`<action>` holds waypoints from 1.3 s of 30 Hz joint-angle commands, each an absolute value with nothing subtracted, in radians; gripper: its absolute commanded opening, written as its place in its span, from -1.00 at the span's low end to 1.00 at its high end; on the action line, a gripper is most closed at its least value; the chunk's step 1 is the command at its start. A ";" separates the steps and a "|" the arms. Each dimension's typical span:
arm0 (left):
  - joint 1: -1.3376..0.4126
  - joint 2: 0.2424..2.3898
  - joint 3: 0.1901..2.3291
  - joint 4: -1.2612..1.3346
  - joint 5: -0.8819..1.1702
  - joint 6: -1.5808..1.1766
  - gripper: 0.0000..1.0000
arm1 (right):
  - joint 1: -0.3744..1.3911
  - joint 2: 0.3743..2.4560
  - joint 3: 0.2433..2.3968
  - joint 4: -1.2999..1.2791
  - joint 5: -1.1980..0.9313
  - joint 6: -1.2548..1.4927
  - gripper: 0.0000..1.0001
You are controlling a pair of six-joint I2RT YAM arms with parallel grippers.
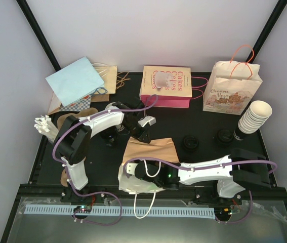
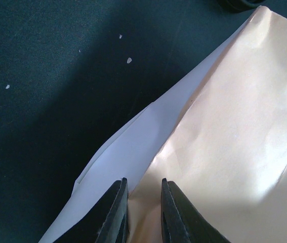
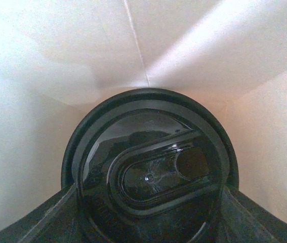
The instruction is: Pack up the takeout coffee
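This is the put-it-in-the-bag step, and it looks mostly done to me. The left hand is out over the middle of the table. Its fingers are nearly together with the tan edge of the bag between them, so I read that as pinching the bag to stop it sliding. Its only job is to anchor: no tugging or lifting, or the mouth collapses on the other hand.

The bag lies brown side up with its white-lined mouth toward the near edge. The right hand is reached into that mouth and closed on the coffee. The wrist view shows only the black lid face-on, with a finger on each side and white paper walls all round. The cup body is hidden, so I can't tell how deep it sits or whether it touches paper.

How I'd finish:
- Push slowly and straight along the bag, with the coffee centred so the rim doesn't snag a wall.
- Let it settle against the bag's end before spreading the fingers.
- Spread only a little, since the walls are close.
- Back out along the same line.
- Release the left hand last.

The cup stack off to the right is well apart, so ignore it.
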State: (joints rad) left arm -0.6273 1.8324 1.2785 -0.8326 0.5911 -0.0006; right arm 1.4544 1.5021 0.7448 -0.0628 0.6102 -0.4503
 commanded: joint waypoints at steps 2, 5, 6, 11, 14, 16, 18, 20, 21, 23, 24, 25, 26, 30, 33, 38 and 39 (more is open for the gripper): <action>-0.662 1.817 1.250 -1.008 0.725 -0.001 -0.61 | 1.378 1.622 0.624 -0.517 0.465 -0.356 -0.13; -0.662 1.818 1.251 -1.008 0.725 -0.002 -0.60 | 1.377 1.611 0.635 -0.508 0.489 -0.356 -0.12; -0.662 1.818 1.253 -1.007 0.725 -0.002 -0.60 | 1.377 1.603 0.637 -0.507 0.495 -0.356 -0.11; -0.662 1.822 1.262 -1.008 0.726 -0.005 -0.59 | 1.375 1.575 0.646 -0.505 0.514 -0.357 -0.02; -0.661 1.825 1.268 -1.010 0.727 -0.005 -0.59 | 1.376 1.572 0.657 -0.509 0.523 -0.364 -0.01; -0.662 1.823 1.270 -1.012 0.726 -0.006 -0.59 | 1.376 1.570 0.661 -0.510 0.527 -0.368 0.00; -0.662 1.821 1.271 -1.014 0.725 -0.006 -0.59 | 1.376 1.562 0.663 -0.509 0.527 -0.373 0.02; -0.662 1.819 1.272 -1.014 0.724 -0.006 -0.59 | 1.375 1.554 0.664 -0.505 0.532 -0.376 0.37; -0.662 1.819 1.274 -1.015 0.724 -0.006 -0.59 | 1.375 1.547 0.664 -0.492 0.554 -0.375 0.75; -0.662 1.822 1.280 -1.017 0.725 -0.006 -0.59 | 1.376 1.524 0.667 -0.461 0.597 -0.372 0.96; -0.661 1.823 1.284 -1.019 0.725 -0.007 -0.59 | 1.376 1.507 0.673 -0.457 0.592 -0.375 1.00; -0.661 1.825 1.287 -1.021 0.725 -0.008 -0.59 | 1.376 1.491 0.682 -0.453 0.589 -0.376 1.00; -0.660 1.827 1.293 -1.024 0.724 -0.007 -0.59 | 1.376 1.476 0.692 -0.450 0.589 -0.377 1.00; -0.660 1.833 1.321 -1.035 0.726 -0.005 -0.59 | 1.376 1.434 0.739 -0.476 0.567 -0.393 1.00; -0.661 1.838 1.334 -1.041 0.725 -0.005 -0.58 | 1.376 1.401 0.768 -0.515 0.532 -0.403 1.00; -0.658 1.843 1.340 -1.035 0.729 -0.009 -0.58 | 1.376 1.363 0.796 -0.584 0.479 -0.413 1.00; -0.659 1.845 1.341 -1.035 0.730 -0.009 -0.58 | 1.376 1.359 0.799 -0.595 0.473 -0.412 1.00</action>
State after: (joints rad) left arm -0.6296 1.8339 1.3106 -0.8948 0.6010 -0.0017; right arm 1.4139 1.3613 0.8047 -0.3988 0.5068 -0.4240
